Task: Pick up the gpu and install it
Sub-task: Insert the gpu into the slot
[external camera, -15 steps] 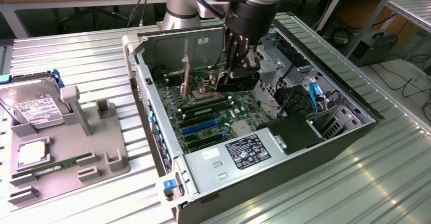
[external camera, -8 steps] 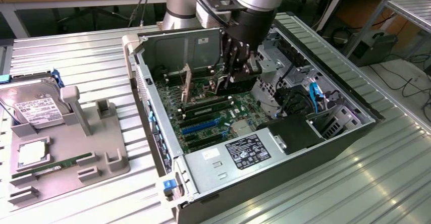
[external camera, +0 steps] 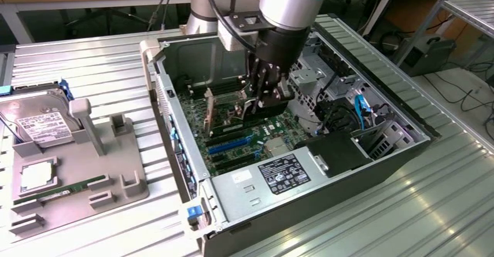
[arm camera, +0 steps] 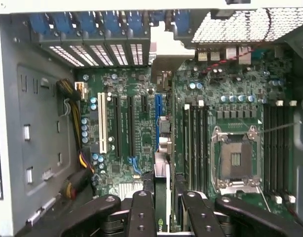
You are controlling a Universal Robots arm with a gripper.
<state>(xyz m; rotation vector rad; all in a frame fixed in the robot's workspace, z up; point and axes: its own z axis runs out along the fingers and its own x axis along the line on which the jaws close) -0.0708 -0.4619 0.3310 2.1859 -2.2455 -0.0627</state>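
Note:
My gripper [external camera: 266, 98] reaches down inside the open computer case [external camera: 401, 147] and is shut on the gpu [external camera: 231, 113], a thin dark card held on edge above the motherboard's expansion slots. Its silver end bracket [external camera: 210, 111] points toward the case's rear slot openings. In the wrist view the gpu [arm camera: 161, 192] runs edge-on between the two black fingers [arm camera: 141, 212], in line with the blue slot [arm camera: 157, 118], and its bracket end [arm camera: 164, 49] lies near the rear openings. Whether the card's edge touches the slot I cannot tell.
A grey tray [external camera: 115, 196] at the exterior view's left holds a silver hard drive [external camera: 39, 124], a green memory stick [external camera: 62, 192] and a square chip [external camera: 34, 176]. Inside the case are the power supply [external camera: 281, 173], drive cages [external camera: 378, 135], the CPU socket [arm camera: 235, 158] and cables [arm camera: 74, 103].

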